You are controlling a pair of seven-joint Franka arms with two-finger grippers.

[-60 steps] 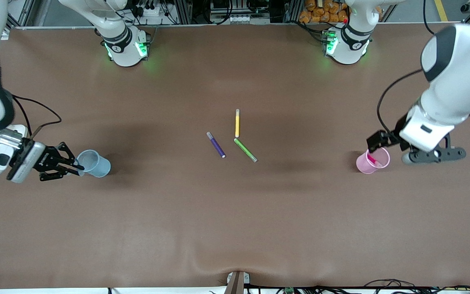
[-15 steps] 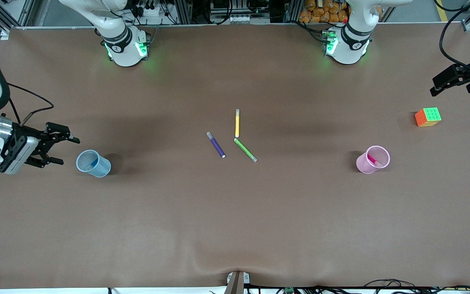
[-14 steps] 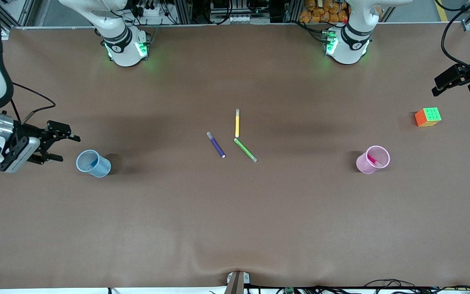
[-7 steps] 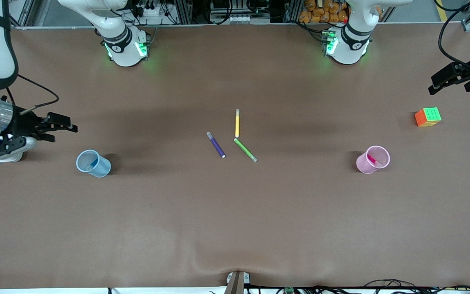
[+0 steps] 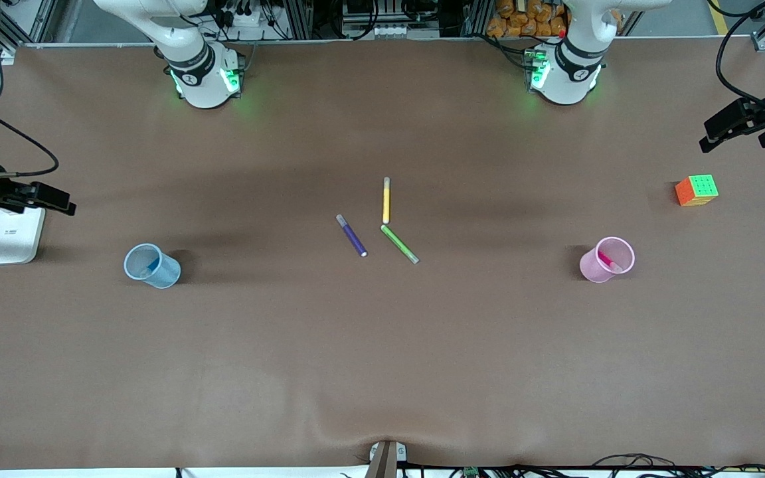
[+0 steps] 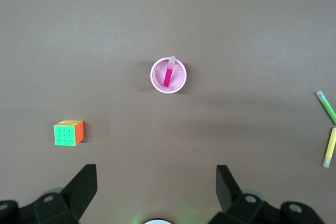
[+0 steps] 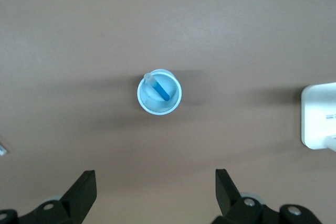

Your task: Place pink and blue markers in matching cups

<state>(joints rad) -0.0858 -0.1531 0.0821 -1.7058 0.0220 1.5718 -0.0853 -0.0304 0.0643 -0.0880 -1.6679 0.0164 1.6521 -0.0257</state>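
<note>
Both grippers hang high with fingers spread wide and empty: the left gripper [image 6: 156, 192] over the table edge at the left arm's end, the right gripper [image 7: 155, 192] over the edge at the right arm's end. Each wrist view looks straight down into its own cup. The pink marker [image 6: 168, 73] stands tilted inside the pink cup [image 6: 178, 85], pale end resting on the rim; the blue marker [image 7: 157, 87] leans likewise inside the blue cup [image 7: 170, 106]. Each cup stands nearest the arm above it, well apart from the purple pen [image 5: 351, 235], yellow pen [image 5: 386, 200] and green pen [image 5: 399, 243] clustered at mid-table. A colour cube [image 5: 696, 190] and a white block [image 5: 15, 234] sit near opposite short edges. Judged from this layout, both placements appear complete and the three pens at mid-table still lie loose.
</note>
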